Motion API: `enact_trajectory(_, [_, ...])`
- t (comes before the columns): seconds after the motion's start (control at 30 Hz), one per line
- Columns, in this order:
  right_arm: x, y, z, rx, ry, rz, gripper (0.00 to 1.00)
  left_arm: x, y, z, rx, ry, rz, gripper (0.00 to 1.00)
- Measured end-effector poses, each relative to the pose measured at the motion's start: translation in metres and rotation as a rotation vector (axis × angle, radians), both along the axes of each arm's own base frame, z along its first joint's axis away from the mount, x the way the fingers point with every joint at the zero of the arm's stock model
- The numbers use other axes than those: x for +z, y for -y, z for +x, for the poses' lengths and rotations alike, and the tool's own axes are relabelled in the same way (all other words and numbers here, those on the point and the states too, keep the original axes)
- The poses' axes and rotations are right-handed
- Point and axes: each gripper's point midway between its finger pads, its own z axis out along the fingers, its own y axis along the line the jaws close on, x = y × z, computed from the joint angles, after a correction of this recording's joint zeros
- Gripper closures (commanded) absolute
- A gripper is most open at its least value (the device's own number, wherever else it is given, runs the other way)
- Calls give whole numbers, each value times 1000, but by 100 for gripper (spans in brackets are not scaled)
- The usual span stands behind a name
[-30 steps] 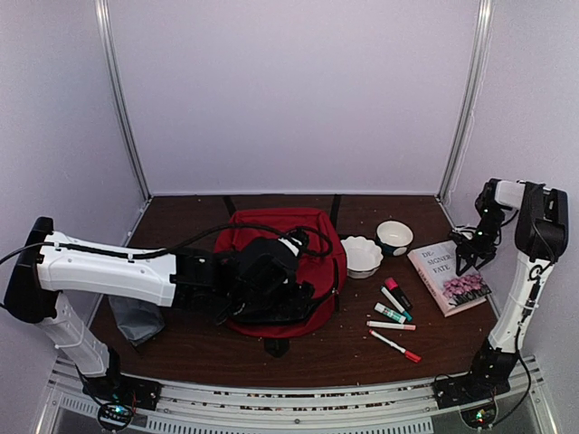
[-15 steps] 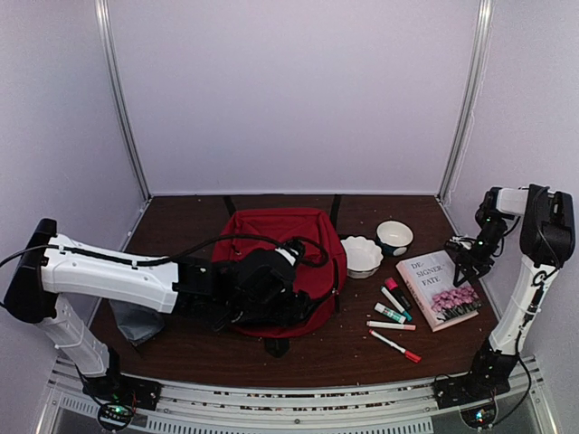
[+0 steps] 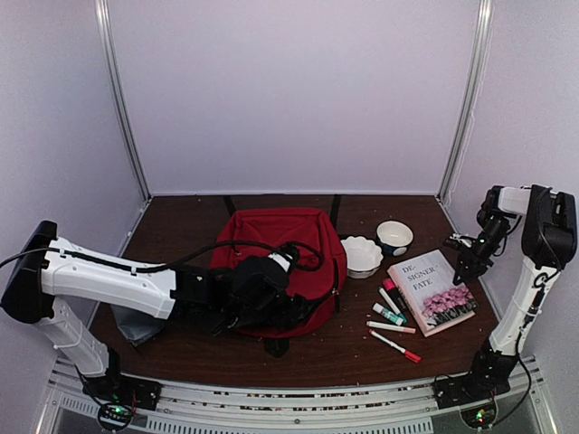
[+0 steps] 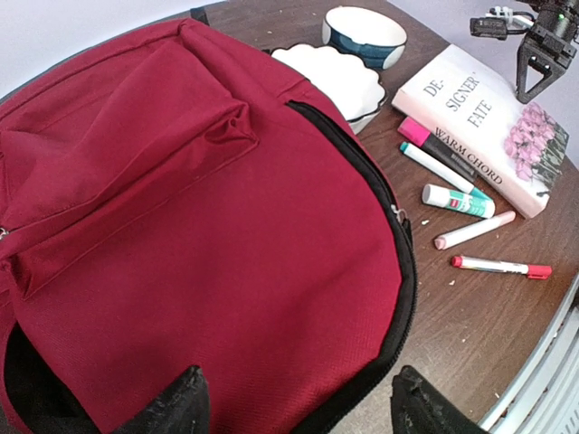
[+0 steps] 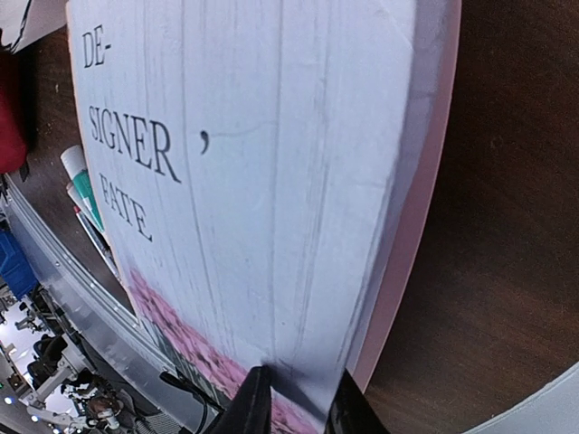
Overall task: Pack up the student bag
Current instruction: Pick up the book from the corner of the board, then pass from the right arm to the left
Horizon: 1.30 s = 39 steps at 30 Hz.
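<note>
The student bag (image 3: 294, 237) is a large red backpack lying flat at mid-table; its red front and black zipper fill the left wrist view (image 4: 199, 226). My left gripper (image 3: 264, 291) hovers over the bag's near edge, its jaws wide open (image 4: 298, 402) and empty, one finger over the fabric and one beyond the zipper. A white book with pink flowers (image 3: 432, 291) lies right of the bag. My right gripper (image 3: 470, 262) is nearly shut at the book's right edge; the wrist view shows the fingers (image 5: 298, 384) at the cover (image 5: 244, 181).
A white scalloped bowl (image 3: 361, 255) and a dark blue bowl (image 3: 394, 237) stand right of the bag. Several markers (image 3: 393, 307) and a red pen (image 3: 394, 345) lie between bag and book. A grey pouch (image 3: 136, 318) sits under the left arm.
My right gripper nearly closed at the book's right edge, and the book slid left towards the markers. The left gripper shifted slightly towards the bag's near edge and stayed open.
</note>
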Motion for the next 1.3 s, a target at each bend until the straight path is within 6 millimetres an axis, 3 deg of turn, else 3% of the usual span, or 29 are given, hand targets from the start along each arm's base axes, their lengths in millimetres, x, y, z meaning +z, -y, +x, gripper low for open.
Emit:
enact_trajectory(0.4, [45,-19,-8,-30,36,87,100,2,0,0,-1,-2,-34,29])
enact_trajectory(0.8, [89,-37,-15,-54,131,157,100,6,5,-2,-20,-11,-63,27])
enact_trajectory(1.03, [118,-53,-16,-61,240,225,100,30,1,6,1,9,-128,22])
enact_trajectory(1.3, [146,-96,-7,-5,321,402,100,41,4,21,41,39,-189,8])
